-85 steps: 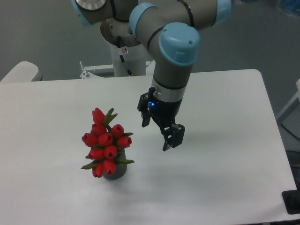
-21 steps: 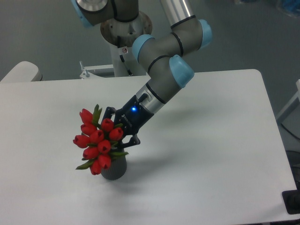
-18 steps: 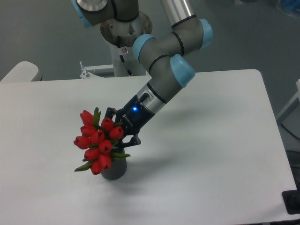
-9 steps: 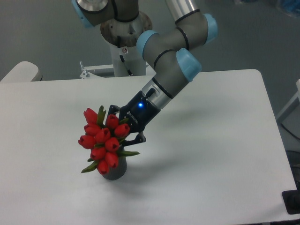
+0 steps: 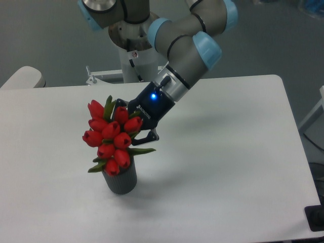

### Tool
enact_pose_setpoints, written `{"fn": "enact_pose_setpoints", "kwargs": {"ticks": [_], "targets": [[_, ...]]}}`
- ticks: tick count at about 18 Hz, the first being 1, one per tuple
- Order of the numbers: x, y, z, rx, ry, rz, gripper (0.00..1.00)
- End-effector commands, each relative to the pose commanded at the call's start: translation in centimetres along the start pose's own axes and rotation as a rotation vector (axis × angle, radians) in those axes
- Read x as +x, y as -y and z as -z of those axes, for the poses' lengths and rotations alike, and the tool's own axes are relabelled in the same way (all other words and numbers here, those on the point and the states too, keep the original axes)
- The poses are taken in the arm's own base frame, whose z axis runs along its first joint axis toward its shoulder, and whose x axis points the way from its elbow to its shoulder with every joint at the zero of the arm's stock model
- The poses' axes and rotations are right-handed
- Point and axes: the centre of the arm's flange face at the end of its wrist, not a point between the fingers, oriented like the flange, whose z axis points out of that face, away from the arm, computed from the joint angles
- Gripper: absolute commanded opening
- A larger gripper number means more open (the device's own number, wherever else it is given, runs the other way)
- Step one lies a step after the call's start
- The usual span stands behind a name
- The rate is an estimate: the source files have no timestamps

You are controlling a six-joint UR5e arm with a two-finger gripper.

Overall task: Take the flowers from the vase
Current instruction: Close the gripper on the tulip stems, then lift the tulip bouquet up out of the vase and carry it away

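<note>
Tool (image 5: 132,123) reaches in from the upper right on a slanted grey arm (image 5: 188,55) with pale blue joint caps; a blue light glows on its black body. Its fingers pass behind and into the right side of the flowers (image 5: 110,136), one dark finger (image 5: 150,135) showing at the lower right edge of the bunch, another at the top near the uppermost bud. The buds hide the fingertips, but the tool looks pinched on the bunch.

Flowers: tight cluster of red buds with green leaves, directly left of and against the tool, leaning slightly left at the top. One leaf sticks out right under the tool, another left at the bottom.

Vase (image 5: 121,177): dark grey cylinder just below the tool, under the lowest buds. Lowest bud overlaps its rim; stems hidden, so cannot tell how far they sit inside. Vase stands upright on the white counter (image 5: 228,152), casting a soft shadow to the right.

Arm base (image 5: 132,48) behind the counter's far edge, above the tool.
</note>
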Motion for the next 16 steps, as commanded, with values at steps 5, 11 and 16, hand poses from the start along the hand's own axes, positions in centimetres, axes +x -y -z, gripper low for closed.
{"fn": "enact_pose_setpoints", "kwargs": {"ticks": [5, 11, 16], "targets": [[0.6, 2.9, 1.9, 0.018, 0.032, -0.008, 0.30], [1.4, 4.7, 4.2, 0.024, 0.076, -0.040, 0.30], [1.2, 5.2, 5.8, 0.030, 0.107, -0.052, 0.30]]}}
